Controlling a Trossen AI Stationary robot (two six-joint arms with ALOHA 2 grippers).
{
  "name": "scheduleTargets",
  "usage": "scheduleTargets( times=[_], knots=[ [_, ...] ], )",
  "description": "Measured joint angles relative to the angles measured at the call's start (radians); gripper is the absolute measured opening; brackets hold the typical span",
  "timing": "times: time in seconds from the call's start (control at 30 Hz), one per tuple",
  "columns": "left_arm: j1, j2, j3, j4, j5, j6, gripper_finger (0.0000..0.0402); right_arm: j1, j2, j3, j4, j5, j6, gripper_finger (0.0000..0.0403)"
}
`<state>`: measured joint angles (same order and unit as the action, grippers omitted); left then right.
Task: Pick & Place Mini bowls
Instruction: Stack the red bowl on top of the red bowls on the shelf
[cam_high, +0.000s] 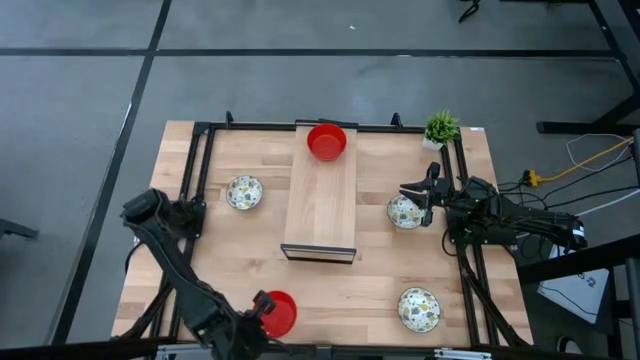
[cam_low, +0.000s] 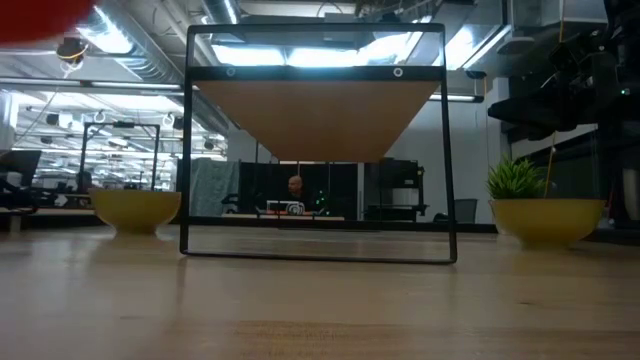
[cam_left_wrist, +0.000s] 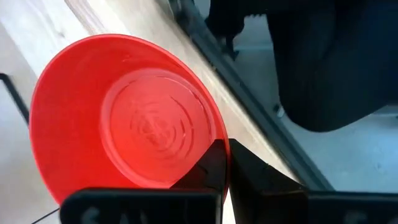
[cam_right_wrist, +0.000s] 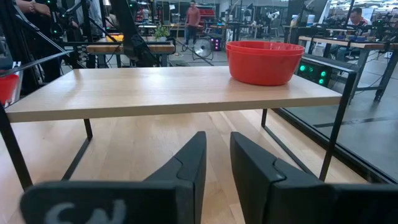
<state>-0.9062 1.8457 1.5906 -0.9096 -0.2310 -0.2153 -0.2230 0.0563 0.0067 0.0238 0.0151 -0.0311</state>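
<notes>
One red bowl (cam_high: 326, 141) is already sitting on the far end of the raised wooden shelf (cam_high: 321, 200), and it looks from the right wrist view like two nested there, though I cannot be sure. The left gripper (cam_high: 258, 318) is holding another red bowl (cam_high: 278, 313) near the front edge, its jaws pressed together on the rim. Three patterned bowls are lying unmoved on the surface (cam_high: 250, 270): one left of the shelf (cam_high: 244, 192), one right (cam_high: 404, 211), one front right (cam_high: 419, 309). The right gripper (cam_high: 428, 200) is hovering beside the right one, jaws partly spread, holding nothing. A small plant (cam_high: 441, 128) is standing at the far right corner; the open workshop behind is showing benches and people.
</notes>
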Motion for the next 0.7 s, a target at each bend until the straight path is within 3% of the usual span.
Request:
scheduleTargets(
  times=[0.3,0.7],
  knots=[
    [-0.011,-0.199,0.0,0.0,-0.108,0.056,0.0003,0.0,0.0,0.0,0.0,0.0,0.0,0.0075],
    [0.074,-0.383,0.0,0.0,-0.256,0.168,0.0003,0.0,0.0,0.0,0.0,0.0,0.0,0.0075]
  ],
)
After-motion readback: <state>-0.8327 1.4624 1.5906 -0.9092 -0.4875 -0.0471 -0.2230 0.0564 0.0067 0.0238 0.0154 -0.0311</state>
